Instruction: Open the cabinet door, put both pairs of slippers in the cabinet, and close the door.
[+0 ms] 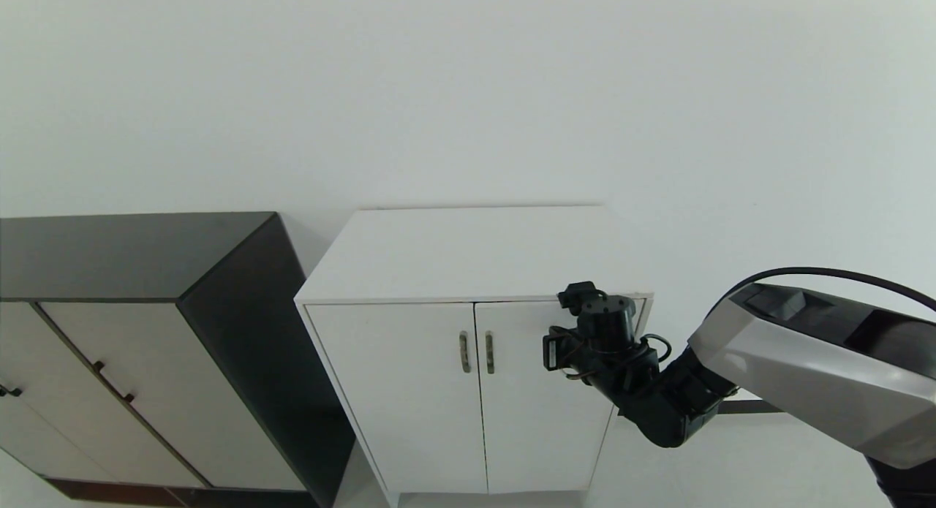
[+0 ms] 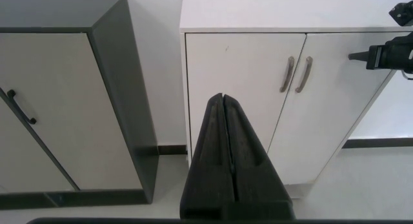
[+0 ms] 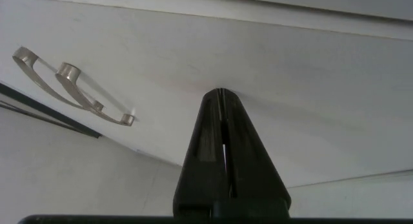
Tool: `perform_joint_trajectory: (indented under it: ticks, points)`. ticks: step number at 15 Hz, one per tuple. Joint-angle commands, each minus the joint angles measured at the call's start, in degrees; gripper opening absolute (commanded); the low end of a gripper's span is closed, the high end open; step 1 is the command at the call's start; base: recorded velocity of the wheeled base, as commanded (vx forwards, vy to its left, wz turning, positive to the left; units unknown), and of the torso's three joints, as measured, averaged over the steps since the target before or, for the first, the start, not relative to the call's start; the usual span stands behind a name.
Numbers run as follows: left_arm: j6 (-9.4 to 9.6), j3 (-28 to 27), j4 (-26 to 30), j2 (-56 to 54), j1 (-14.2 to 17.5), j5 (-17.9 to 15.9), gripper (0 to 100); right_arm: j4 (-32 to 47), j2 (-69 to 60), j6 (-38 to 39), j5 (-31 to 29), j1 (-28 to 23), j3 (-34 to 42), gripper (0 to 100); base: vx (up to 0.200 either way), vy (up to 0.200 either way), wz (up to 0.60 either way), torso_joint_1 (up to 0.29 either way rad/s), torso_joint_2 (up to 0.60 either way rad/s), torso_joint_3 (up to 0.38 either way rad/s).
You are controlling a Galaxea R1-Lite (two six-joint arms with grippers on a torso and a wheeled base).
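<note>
Head view: white cabinet being framed whole, shut, beside dark cabinet. Right wrist view: right gripper being held pressed together close against right door, near the handles. Left wrist view: left gripper being held pressed together, well back, facing left door.

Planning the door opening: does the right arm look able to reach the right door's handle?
Likely yes: the right gripper, shut, is near that door, nothing between it and the handle.

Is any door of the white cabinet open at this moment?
No, both doors of the white cabinet are shut flush, with their two handles side by side at the middle seam.
</note>
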Motion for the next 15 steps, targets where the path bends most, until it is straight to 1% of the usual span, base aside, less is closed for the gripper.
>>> perform_joint_trajectory:
  ticks: [1, 8, 15]
  points:
    - [-0.04, 0.0, 0.0, 0.0, 0.0, 0.0, 0, 0.0, 0.0, 0.0, 0.0, -0.1, -0.2, 0, 0.000, 0.000, 0.00, 0.000, 0.00, 0.000]
    - [-0.04, 0.0, 0.0, 0.0, 0.0, 0.0, 0, 0.1, 0.2, 0.1, 0.0, -0.3, -1.0, 0, 0.000, 0.000, 0.00, 0.000, 0.00, 0.000]
    - [-0.12, 0.0, 0.0, 0.0, 0.0, 0.0, 0, 0.1, 0.8, 0.1, -0.1, -1.6, -1.6, 0, 0.000, 0.000, 0.00, 0.000, 0.00, 0.000]
